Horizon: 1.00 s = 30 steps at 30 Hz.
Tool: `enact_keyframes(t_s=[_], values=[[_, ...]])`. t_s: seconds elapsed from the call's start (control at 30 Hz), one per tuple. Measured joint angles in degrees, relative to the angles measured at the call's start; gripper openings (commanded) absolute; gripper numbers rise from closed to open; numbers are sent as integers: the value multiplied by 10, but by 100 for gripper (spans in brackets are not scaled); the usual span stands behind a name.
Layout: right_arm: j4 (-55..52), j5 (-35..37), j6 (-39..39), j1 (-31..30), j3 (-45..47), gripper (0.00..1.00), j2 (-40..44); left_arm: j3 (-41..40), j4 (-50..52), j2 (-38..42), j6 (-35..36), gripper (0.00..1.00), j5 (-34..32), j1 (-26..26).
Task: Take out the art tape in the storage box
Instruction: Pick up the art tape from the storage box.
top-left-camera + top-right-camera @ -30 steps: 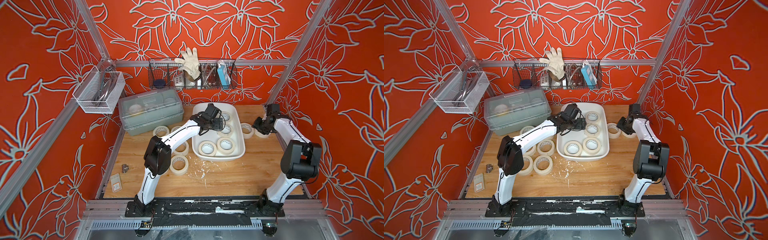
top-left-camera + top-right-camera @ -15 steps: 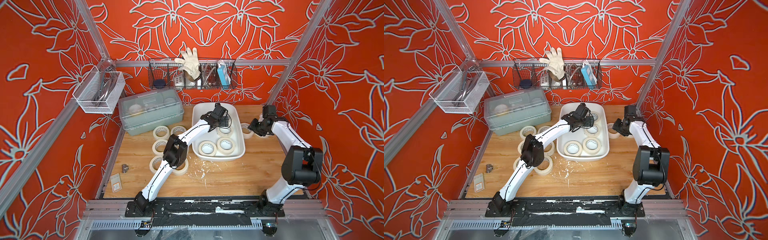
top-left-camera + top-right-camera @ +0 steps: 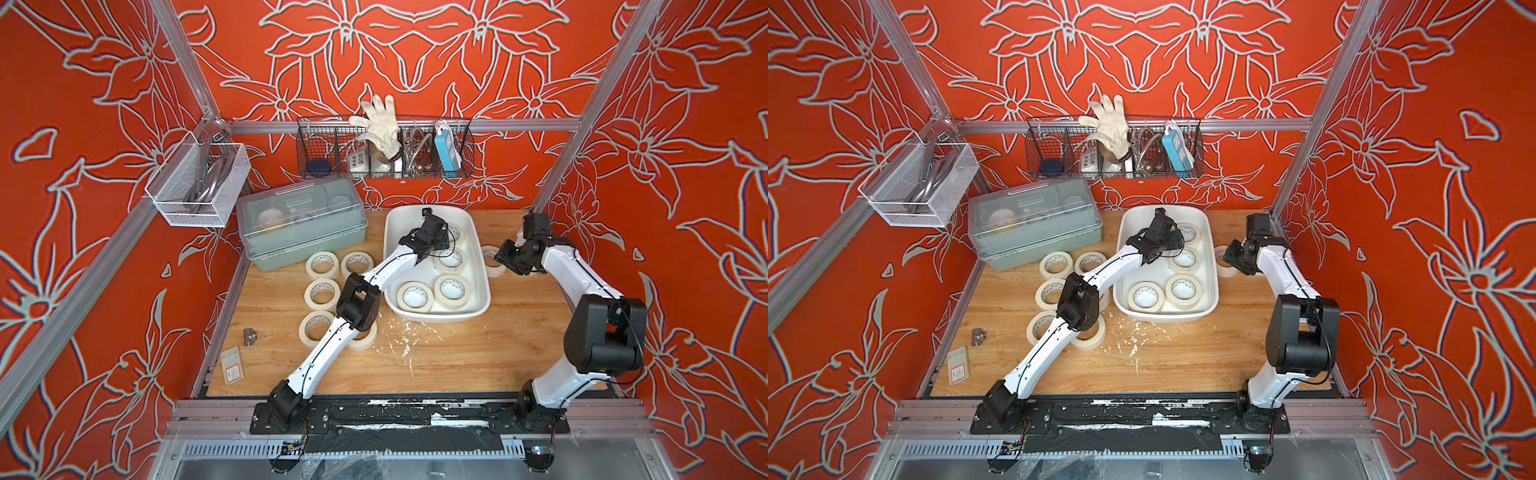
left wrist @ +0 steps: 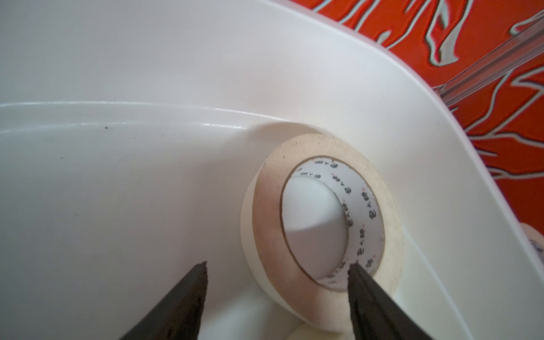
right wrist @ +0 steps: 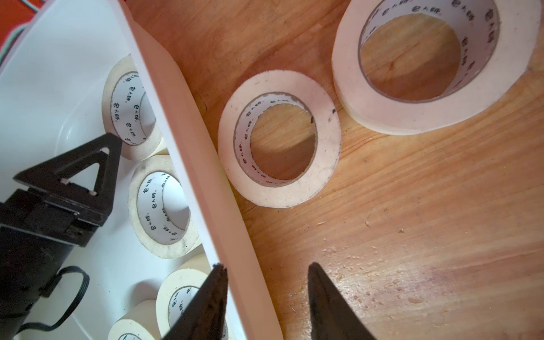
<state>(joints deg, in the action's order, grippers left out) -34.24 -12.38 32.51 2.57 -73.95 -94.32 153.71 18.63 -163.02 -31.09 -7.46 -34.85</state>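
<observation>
The storage box is a shallow white tub at the back of the wooden table. Several art tape rolls lie in it, such as one at the front. My left gripper is down in the box's back right corner. It is open and still short of the roll there, with neither finger inside the core. My right gripper stands open above the loose rolls right of the box, both fingers outside it.
Several rolls lie on the table left of the box, and two lie right of it. A grey-green lidded box stands back left. Wire baskets hang on the walls. A metal fitting and a packet lie front left.
My left arm has reached down into the box, towards the back corner roll, and its jaws have narrowed. My right gripper has barely moved.
</observation>
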Motion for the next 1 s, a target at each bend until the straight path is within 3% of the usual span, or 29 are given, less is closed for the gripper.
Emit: enact_keyframes(t_s=[0.57,0.63,0.73,1.0], values=[[4,8,3,-11,2,48,0,8,-17,-21,-89,66,32,15],[5,9,3,-11,4,48,0,8,-16,-23,-97,63,33,15],[5,10,3,-11,11,48,0,8,-16,-24,-110,52,35,15],[4,17,2,-11,22,47,8,-2,-24,-22,-135,45,30,15]])
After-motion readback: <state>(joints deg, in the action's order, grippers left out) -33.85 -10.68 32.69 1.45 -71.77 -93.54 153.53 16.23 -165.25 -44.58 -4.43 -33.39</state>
